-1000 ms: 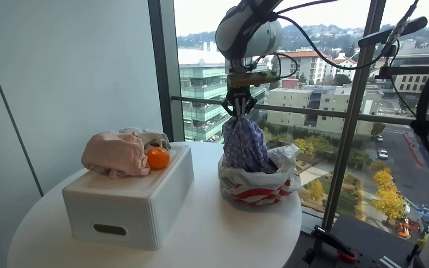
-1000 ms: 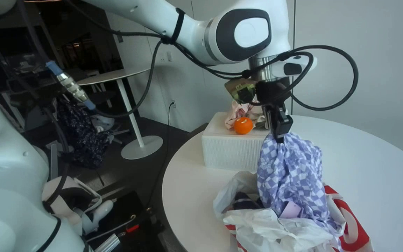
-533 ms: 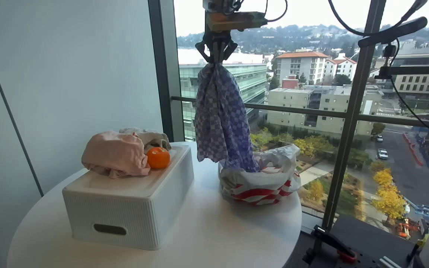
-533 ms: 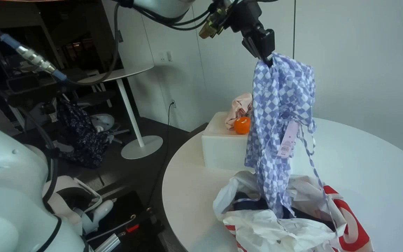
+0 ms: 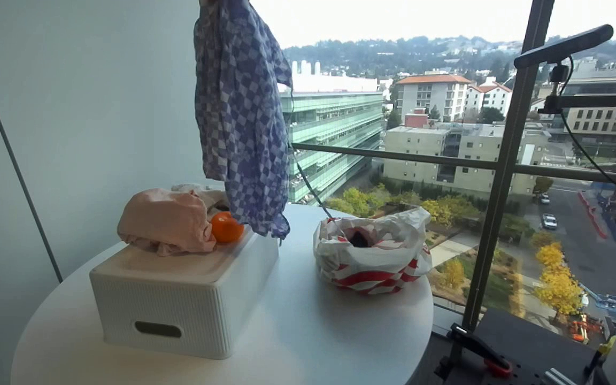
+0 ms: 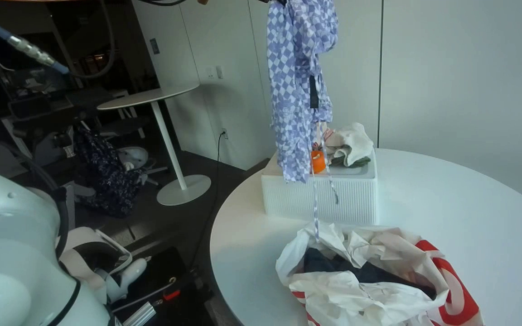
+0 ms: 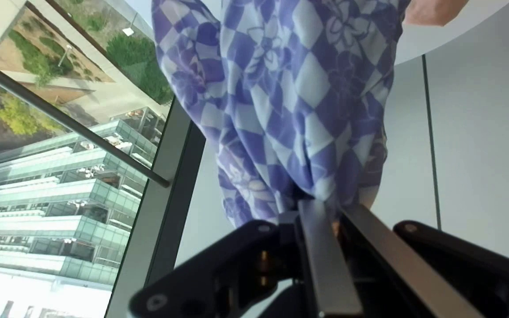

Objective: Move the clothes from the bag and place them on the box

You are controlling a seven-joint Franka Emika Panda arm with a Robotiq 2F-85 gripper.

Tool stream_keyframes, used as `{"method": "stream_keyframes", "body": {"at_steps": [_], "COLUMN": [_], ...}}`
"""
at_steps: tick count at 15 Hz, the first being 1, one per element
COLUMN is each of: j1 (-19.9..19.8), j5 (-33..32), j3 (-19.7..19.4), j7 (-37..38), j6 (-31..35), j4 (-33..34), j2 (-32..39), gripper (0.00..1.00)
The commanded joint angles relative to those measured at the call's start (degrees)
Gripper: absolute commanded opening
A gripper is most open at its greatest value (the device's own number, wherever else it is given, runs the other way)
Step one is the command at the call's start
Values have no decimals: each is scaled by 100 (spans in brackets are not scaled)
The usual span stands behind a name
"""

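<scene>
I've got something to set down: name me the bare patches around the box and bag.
Bare tabletop lies between the bag and the box. The box's top is free between pink cloth and slotted end. Crowded: mid-top, with that cloth, orange fruit and pale cloth. The checked garment hangs nearby, its cord dangling toward the bag.

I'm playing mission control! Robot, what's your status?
Gripper shut on purple checkered garment. Garment hanging, not yet laid on box. Possibly in the way: pink cloth, round orange object atop box.
</scene>
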Motion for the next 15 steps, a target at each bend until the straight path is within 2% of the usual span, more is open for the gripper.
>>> {"method": "stream_keyframes", "body": {"at_steps": [1,2,5,6,8,9,10,11,13,15], "j1": [17,55,-1024,-1255,-1627,-1619,-1491,-578,-112,372], "j5": [-1284,-1801,-3203,-3683,-4643,-5106,-5560,-6008,-6334,-6364], "j3": [856,1046,2428,2757,3112,3189,3198,2378,1848,1199], "j7": [1030,1374,2272,2499,2850,3022,3114,3176,3109,2977], "j6": [381,558,943,962,932,711,362,59,-277,-277], "j4": [606,692,730,722,668,718,825,918,1066,1354], "j2": [531,778,1104,1200,1443,1691,2114,2514,3051,3673], "gripper": [6,6,4,5,5,5,3,3,3,3]}}
